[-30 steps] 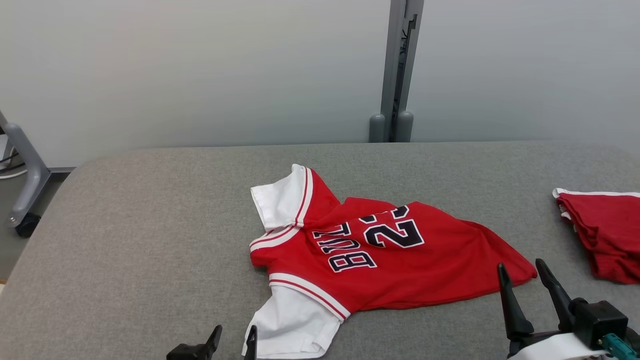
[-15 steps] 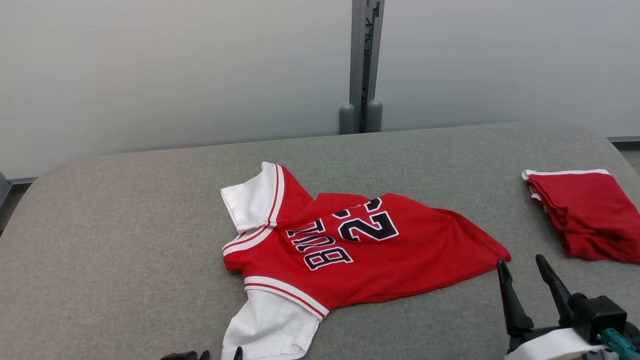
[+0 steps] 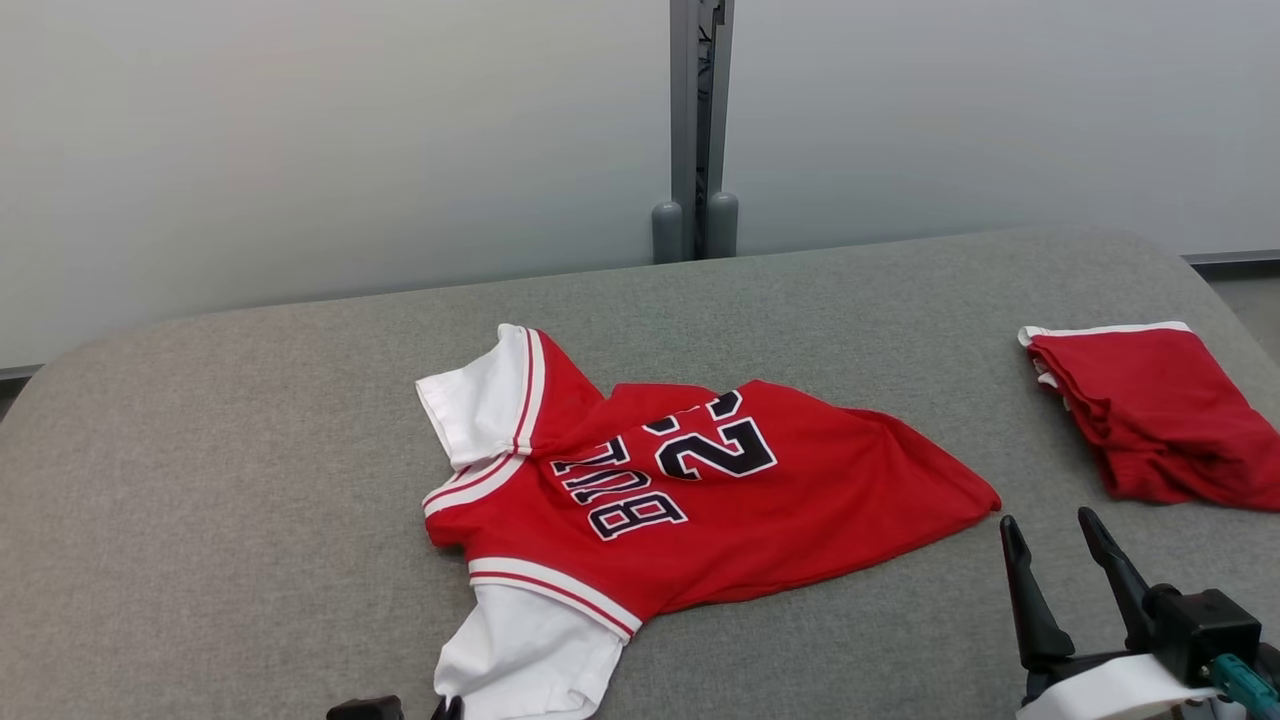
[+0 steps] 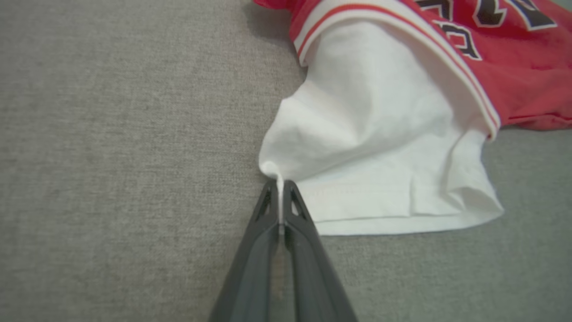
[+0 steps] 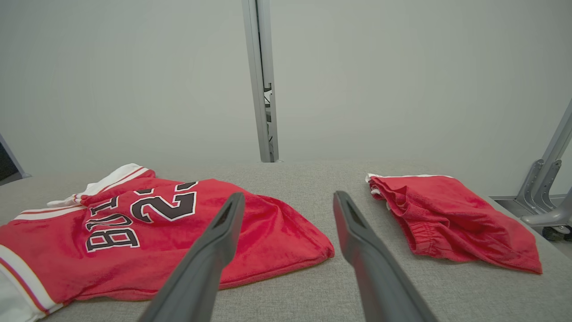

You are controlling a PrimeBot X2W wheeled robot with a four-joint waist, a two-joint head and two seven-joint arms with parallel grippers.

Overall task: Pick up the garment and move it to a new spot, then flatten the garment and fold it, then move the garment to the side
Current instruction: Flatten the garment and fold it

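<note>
The garment (image 3: pixel 700 500) is a red jersey with white sleeves and dark lettering, lying crumpled in the middle of the grey padded table (image 3: pixel 250 480). In the left wrist view my left gripper (image 4: pixel 279 184) is shut on a pinch of the near white sleeve (image 4: pixel 380 134) at its corner. The head view catches that gripper (image 3: pixel 443 708) at the bottom edge, by the sleeve. My right gripper (image 3: pixel 1048 520) stands open above the table just right of the jersey's hem, holding nothing. In the right wrist view its fingers (image 5: pixel 214 241) frame the hem corner (image 5: pixel 313 250).
A second red piece (image 3: pixel 1150 420) with a white band lies bunched at the table's right side, also seen as red cloth (image 5: pixel 447 219) in the right wrist view. A grey post (image 3: pixel 695 120) stands behind the table against the pale wall. Bare table lies to the left.
My left gripper has shut on the white sleeve's corner. The head camera has swung, shifting the whole picture left. The right gripper stays open but has moved slightly to the right.
</note>
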